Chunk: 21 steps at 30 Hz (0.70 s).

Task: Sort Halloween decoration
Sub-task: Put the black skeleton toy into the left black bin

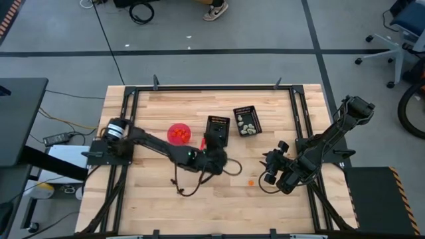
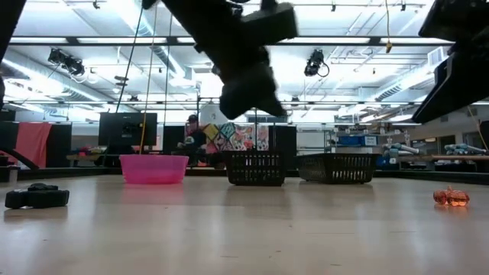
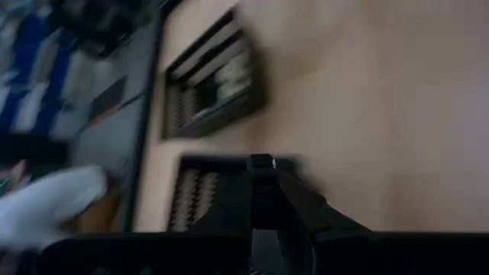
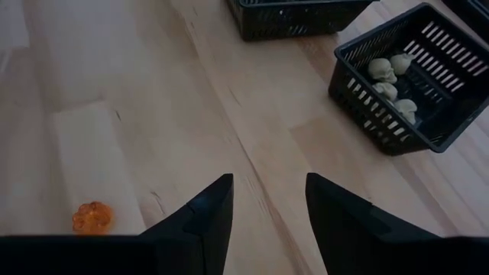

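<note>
My left gripper hangs shut above the table, at the near end of the left black basket. Its view is blurred, so anything between its tips is hidden. The right black basket holds several pale skull trinkets. The pink bowl holds orange trinkets. One orange pumpkin trinket lies on the wood. My right gripper hovers open just right of it, holding nothing. My left gripper's fingers are together and raised off the table. Blur and the dark fingers themselves hide whether a small trinket sits between the tips: I cannot tell whether it touches anything.
A black cable hangs in loops from the left arm above the table. A dark lump lies low at the left in the low view. Bare wood stretches along the near edge. A person sits in the room far behind the table.
</note>
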Each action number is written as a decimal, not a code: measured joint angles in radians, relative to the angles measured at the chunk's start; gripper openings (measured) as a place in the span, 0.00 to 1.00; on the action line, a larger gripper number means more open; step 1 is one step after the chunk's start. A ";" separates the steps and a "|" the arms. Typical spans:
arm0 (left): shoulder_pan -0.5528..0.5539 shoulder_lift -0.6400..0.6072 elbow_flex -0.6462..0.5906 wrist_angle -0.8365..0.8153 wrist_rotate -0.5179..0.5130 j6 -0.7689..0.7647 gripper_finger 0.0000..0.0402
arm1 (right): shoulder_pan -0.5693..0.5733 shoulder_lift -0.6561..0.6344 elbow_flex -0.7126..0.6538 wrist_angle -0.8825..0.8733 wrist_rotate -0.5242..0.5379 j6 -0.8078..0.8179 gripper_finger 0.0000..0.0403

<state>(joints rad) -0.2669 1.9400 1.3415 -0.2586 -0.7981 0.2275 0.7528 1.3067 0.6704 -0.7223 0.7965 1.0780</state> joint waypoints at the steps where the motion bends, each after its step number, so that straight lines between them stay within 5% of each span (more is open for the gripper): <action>1: 0.011 -0.009 0.000 -0.033 -0.023 -0.025 0.10 | 0.000 0.000 0.000 0.004 0.002 -0.002 0.42; 6: 0.087 -0.018 0.000 -0.170 -0.001 -0.141 0.11 | 0.000 0.000 0.000 0.031 0.015 -0.031 0.42; 12: 0.185 -0.007 -0.001 -0.147 0.166 -0.210 0.19 | 0.000 0.000 0.000 0.041 0.014 -0.034 0.42; 21: 0.198 -0.007 -0.001 -0.107 0.176 -0.185 0.37 | 0.013 0.000 0.000 0.037 0.014 -0.035 0.42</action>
<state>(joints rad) -0.0693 1.9327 1.3407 -0.3655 -0.6226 0.0425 0.7654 1.3067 0.6704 -0.6849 0.8101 1.0435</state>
